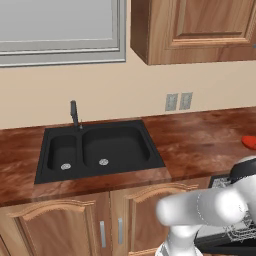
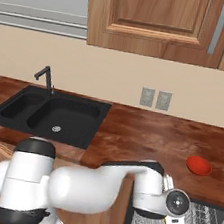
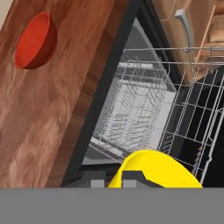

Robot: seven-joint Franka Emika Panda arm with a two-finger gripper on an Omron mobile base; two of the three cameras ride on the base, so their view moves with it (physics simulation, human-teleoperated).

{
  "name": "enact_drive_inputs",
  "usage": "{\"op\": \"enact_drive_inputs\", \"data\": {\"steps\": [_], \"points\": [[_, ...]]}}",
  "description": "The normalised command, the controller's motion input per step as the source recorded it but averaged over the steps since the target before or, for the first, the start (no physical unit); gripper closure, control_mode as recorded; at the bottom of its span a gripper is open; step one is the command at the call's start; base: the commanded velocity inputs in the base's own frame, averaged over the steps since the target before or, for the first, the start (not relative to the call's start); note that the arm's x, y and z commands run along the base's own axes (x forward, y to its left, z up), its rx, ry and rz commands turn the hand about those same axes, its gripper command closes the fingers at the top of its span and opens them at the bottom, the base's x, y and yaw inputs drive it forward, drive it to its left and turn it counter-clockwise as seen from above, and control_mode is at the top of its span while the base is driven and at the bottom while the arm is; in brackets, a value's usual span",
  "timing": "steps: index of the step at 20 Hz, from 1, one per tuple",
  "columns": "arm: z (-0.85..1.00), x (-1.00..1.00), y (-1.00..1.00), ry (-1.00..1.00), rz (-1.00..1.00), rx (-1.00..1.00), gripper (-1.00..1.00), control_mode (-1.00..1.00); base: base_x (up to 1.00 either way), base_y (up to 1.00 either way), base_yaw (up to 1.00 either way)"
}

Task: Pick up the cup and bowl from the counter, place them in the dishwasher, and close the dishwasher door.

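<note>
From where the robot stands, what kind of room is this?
A home kitchen, by the look of it, though computer-rendered: a black double sink set in a reddish-brown counter, wooden cabinets above it, and an open dishwasher with a wire rack.

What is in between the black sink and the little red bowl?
Just bare reddish-brown counter. In the right base view nothing sits on the stretch between the sink and the red bowl; two wall outlets are on the wall behind it.
</note>
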Motion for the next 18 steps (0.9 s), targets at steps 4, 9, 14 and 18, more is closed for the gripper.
{"op": "enact_drive_inputs", "data": {"steps": [4,9,14,18], "points": [[-0.6,0.0,-0.13,0.0,-0.01,0.0,1.0,-1.0,0.0,0.0,0.0],[-0.55,0.0,-0.12,0.0,-0.01,0.0,1.0,-1.0,0.0,0.0,0.0],[-0.53,0.03,-0.11,0.01,0.0,0.0,1.0,-1.0,0.0,0.0,0.0],[-0.39,0.13,-0.16,0.01,0.0,0.0,1.0,-1.0,0.0,0.0,0.0]]}}
